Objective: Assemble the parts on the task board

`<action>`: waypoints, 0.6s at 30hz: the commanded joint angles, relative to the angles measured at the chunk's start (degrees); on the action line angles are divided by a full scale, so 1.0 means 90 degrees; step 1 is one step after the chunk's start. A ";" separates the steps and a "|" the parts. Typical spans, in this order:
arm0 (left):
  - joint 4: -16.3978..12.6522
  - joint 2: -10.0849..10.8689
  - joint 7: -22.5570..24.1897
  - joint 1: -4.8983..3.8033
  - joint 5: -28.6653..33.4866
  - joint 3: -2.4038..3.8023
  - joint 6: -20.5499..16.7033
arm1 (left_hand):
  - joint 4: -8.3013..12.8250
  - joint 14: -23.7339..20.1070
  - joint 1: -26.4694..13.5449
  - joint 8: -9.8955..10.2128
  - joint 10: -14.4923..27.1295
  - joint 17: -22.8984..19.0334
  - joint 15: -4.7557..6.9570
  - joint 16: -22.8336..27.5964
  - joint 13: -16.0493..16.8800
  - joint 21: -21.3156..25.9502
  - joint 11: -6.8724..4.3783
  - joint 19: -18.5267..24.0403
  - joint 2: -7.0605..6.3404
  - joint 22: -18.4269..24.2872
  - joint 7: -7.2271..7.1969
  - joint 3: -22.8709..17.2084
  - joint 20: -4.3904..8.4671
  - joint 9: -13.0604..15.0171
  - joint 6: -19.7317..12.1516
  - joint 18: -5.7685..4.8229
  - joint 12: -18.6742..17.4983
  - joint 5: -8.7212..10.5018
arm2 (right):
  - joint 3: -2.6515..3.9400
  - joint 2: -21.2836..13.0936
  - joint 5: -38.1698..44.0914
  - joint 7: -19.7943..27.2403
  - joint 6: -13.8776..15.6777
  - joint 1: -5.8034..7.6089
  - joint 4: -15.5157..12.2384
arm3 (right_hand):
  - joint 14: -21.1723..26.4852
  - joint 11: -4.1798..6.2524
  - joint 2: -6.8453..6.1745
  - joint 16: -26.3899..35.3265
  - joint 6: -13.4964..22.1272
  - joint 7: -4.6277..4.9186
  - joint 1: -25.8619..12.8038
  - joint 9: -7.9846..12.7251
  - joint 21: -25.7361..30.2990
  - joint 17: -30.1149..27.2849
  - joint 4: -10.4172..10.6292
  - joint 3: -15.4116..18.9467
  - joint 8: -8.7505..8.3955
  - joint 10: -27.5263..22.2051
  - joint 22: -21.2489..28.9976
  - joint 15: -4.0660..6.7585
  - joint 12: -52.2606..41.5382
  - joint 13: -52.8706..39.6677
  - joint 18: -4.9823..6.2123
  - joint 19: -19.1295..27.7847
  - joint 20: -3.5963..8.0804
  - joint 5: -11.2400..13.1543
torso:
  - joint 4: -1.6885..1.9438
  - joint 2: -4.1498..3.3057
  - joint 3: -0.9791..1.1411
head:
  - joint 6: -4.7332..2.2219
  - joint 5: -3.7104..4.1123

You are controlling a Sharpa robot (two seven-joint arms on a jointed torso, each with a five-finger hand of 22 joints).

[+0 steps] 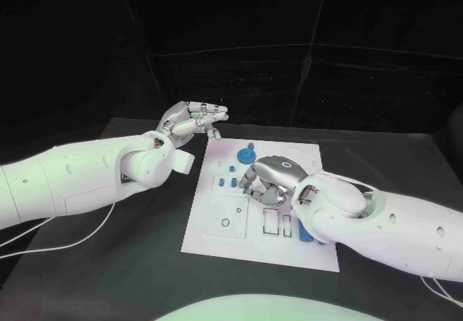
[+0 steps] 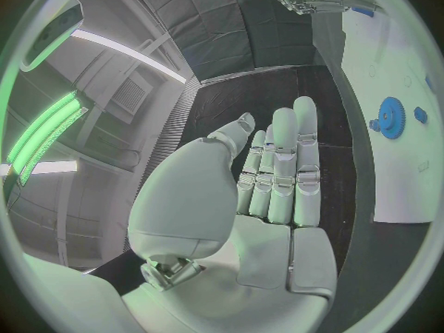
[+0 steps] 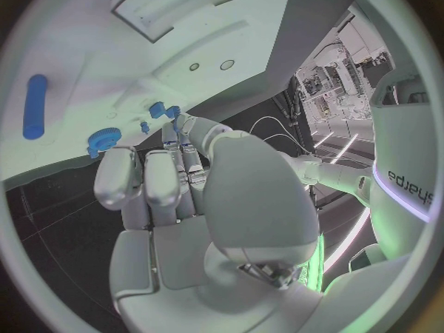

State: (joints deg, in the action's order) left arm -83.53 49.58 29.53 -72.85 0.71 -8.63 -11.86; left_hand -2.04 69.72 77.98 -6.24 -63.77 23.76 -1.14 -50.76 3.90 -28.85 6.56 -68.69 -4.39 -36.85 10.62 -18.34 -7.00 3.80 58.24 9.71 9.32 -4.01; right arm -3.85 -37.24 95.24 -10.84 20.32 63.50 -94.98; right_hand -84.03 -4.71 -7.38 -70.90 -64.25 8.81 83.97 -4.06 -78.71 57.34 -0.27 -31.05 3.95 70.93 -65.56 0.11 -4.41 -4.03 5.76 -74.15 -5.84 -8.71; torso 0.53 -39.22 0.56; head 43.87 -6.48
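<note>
The white task board [image 1: 224,231] lies in the middle of the black table. A blue gear [image 1: 244,156] stands near its far edge, and two small blue pegs [image 1: 229,180] sit just nearer. My right hand [image 1: 270,179] hangs over the board's middle with its fingers curled above it. In the right wrist view its fingertips [image 3: 174,135] and thumb close together beside the small blue pegs [image 3: 163,112]; whether they pinch one is hidden. My left hand [image 1: 198,120] hovers above the board's far left corner, fingers nearly straight and close together, holding nothing.
A long blue cylinder [image 1: 305,235] lies on the board against my right forearm, also seen as a blue cylinder [image 3: 35,105] in the right wrist view. Rectangular slots [image 1: 275,223] and round holes [image 1: 225,223] mark the board's near half. White cables [image 1: 58,244] trail over the table on the left.
</note>
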 commanded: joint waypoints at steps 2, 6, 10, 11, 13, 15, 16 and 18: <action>0.0015 -0.0025 0.0114 -0.0012 0.0037 0.0006 0.0079 | 0.0028 -0.0029 0.0066 0.0017 0.0053 -0.0009 -0.0035 0.0002 -0.0002 0.0022 -0.0001 -0.0052 -0.0020 0.0008 0.0016 -0.0007 -0.0010 0.0003 -0.0035 0.0086 -0.0004 -0.0041 | -0.0005 0.0061 0.0085 0.0181 -0.0048 -0.0040 0.0059 | -0.0081 -0.0009 0.0014 -0.0025 0.0030 0.0028 -0.0048 0.0008 -0.0034 -0.0002 0.0008 -0.0033 -0.0025 -0.0033 0.0006 -0.0004 0.0023 -0.0005 -0.0052 -0.0031 -0.0023 0.0013 | 0.0003 0.0005 0.0007 | 0.0038 -0.0048; 0.0036 -0.0045 0.0104 -0.0012 0.0037 0.0006 0.0087 | 0.0028 -0.0029 0.0066 0.0017 0.0053 -0.0009 -0.0035 0.0002 -0.0002 0.0022 -0.0001 -0.0052 -0.0020 0.0008 0.0016 -0.0007 -0.0010 0.0003 -0.0035 0.0086 -0.0004 -0.0041 | -0.0014 0.0105 0.0084 0.0256 -0.0113 -0.0085 0.0109 | -0.0081 -0.0012 0.0012 -0.0026 0.0034 0.0031 -0.0061 0.0008 -0.0033 -0.0005 0.0003 -0.0035 -0.0024 -0.0036 0.0009 -0.0006 0.0024 -0.0006 -0.0051 -0.0028 -0.0025 0.0009 | 0.0000 0.0007 0.0008 | 0.0058 -0.0067; 0.0041 -0.0052 0.0061 -0.0012 0.0037 0.0006 0.0087 | 0.0030 -0.0033 0.0066 0.0013 0.0049 -0.0011 -0.0035 0.0003 -0.0001 0.0025 -0.0001 -0.0052 -0.0022 0.0012 0.0016 -0.0007 -0.0010 0.0004 -0.0031 0.0086 0.0001 -0.0043 | -0.0041 0.0110 0.0073 0.0319 -0.0169 -0.0128 0.0130 | -0.0080 -0.0016 0.0004 -0.0026 0.0038 0.0035 -0.0085 0.0008 -0.0034 -0.0011 -0.0001 -0.0030 -0.0023 -0.0039 0.0008 -0.0009 0.0025 -0.0006 -0.0051 -0.0027 -0.0027 -0.0001 | -0.0001 0.0008 0.0005 | 0.0083 -0.0098; 0.0037 -0.0051 0.0052 -0.0012 0.0037 0.0006 0.0088 | 0.0030 -0.0033 0.0066 0.0013 0.0049 -0.0011 -0.0035 0.0003 -0.0001 0.0025 -0.0001 -0.0052 -0.0022 0.0012 0.0016 -0.0007 -0.0010 0.0004 -0.0031 0.0086 0.0001 -0.0043 | -0.0053 0.0106 0.0071 0.0332 -0.0178 -0.0136 0.0126 | -0.0080 -0.0016 0.0004 -0.0026 0.0038 0.0035 -0.0085 0.0008 -0.0034 -0.0011 -0.0001 -0.0030 -0.0023 -0.0039 0.0008 -0.0009 0.0025 -0.0006 -0.0051 -0.0027 -0.0027 -0.0001 | 0.0000 0.0005 0.0003 | 0.0083 -0.0101; 0.0029 -0.0051 0.0040 -0.0012 0.0037 0.0006 0.0089 | 0.0029 -0.0033 0.0065 0.0012 0.0048 -0.0011 -0.0035 0.0003 -0.0001 0.0026 0.0000 -0.0052 -0.0022 0.0013 0.0016 -0.0007 -0.0010 0.0004 -0.0031 0.0085 0.0002 -0.0043 | -0.0084 0.0098 0.0070 0.0354 -0.0187 -0.0147 0.0116 | -0.0080 -0.0016 -0.0001 -0.0027 0.0040 0.0034 -0.0089 0.0008 -0.0033 -0.0011 -0.0006 -0.0030 -0.0023 -0.0041 0.0011 -0.0010 0.0026 -0.0006 -0.0051 -0.0025 -0.0028 -0.0006 | 0.0001 0.0004 0.0003 | 0.0085 -0.0107; 0.0023 -0.0051 0.0030 -0.0012 0.0037 0.0006 0.0089 | 0.0029 -0.0034 0.0064 0.0012 0.0048 -0.0011 -0.0035 0.0003 -0.0001 0.0026 0.0000 -0.0052 -0.0022 0.0013 0.0016 -0.0007 -0.0010 0.0004 -0.0031 0.0085 0.0002 -0.0043 | -0.0129 0.0094 0.0069 0.0375 -0.0197 -0.0155 0.0111 | -0.0080 -0.0016 -0.0001 -0.0027 0.0040 0.0034 -0.0089 0.0008 -0.0033 -0.0011 -0.0006 -0.0030 -0.0023 -0.0041 0.0011 -0.0010 0.0026 -0.0006 -0.0051 -0.0025 -0.0028 -0.0006 | 0.0002 0.0004 0.0003 | 0.0089 -0.0111; 0.0022 -0.0052 0.0026 -0.0012 0.0037 0.0006 0.0089 | 0.0029 -0.0034 0.0064 0.0012 0.0048 -0.0011 -0.0035 0.0003 -0.0001 0.0026 0.0000 -0.0052 -0.0022 0.0013 0.0016 -0.0007 -0.0010 0.0004 -0.0031 0.0085 0.0002 -0.0043 | -0.0147 0.0097 0.0069 0.0383 -0.0203 -0.0158 0.0115 | -0.0080 -0.0016 -0.0001 -0.0027 0.0040 0.0034 -0.0089 0.0008 -0.0033 -0.0011 -0.0006 -0.0030 -0.0023 -0.0041 0.0011 -0.0010 0.0026 -0.0006 -0.0051 -0.0025 -0.0028 -0.0006 | 0.0002 0.0004 0.0003 | 0.0089 -0.0111; 0.0020 -0.0054 0.0022 -0.0012 0.0037 0.0006 0.0089 | 0.0029 -0.0034 0.0064 0.0012 0.0048 -0.0011 -0.0035 0.0003 -0.0001 0.0026 0.0000 -0.0052 -0.0022 0.0013 0.0016 -0.0007 -0.0010 0.0004 -0.0031 0.0085 0.0002 -0.0043 | -0.0171 0.0112 0.0069 0.0392 -0.0211 -0.0162 0.0130 | -0.0080 -0.0016 -0.0001 -0.0027 0.0040 0.0034 -0.0089 0.0008 -0.0033 -0.0011 -0.0006 -0.0030 -0.0023 -0.0041 0.0011 -0.0010 0.0026 -0.0006 -0.0051 -0.0025 -0.0028 -0.0006 | 0.0004 0.0001 0.0002 | 0.0092 -0.0124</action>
State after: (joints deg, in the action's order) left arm -83.24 49.17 29.44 -72.86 0.79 -8.63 -11.72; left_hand -2.05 69.52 77.98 -6.24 -63.77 23.72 -1.35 -50.76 3.90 -28.85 6.56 -68.69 -4.39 -36.80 10.62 -18.34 -7.00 3.80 58.24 9.70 9.32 -4.01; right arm -5.42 -36.35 95.53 -8.51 19.14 61.94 -93.81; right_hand -84.03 -4.72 -7.37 -70.89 -64.04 9.01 83.50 -4.06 -78.71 57.28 -0.28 -31.05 3.95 70.92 -65.55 0.11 -4.31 -4.01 5.77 -74.14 -5.84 -8.65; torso 0.53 -39.16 0.60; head 44.67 -7.50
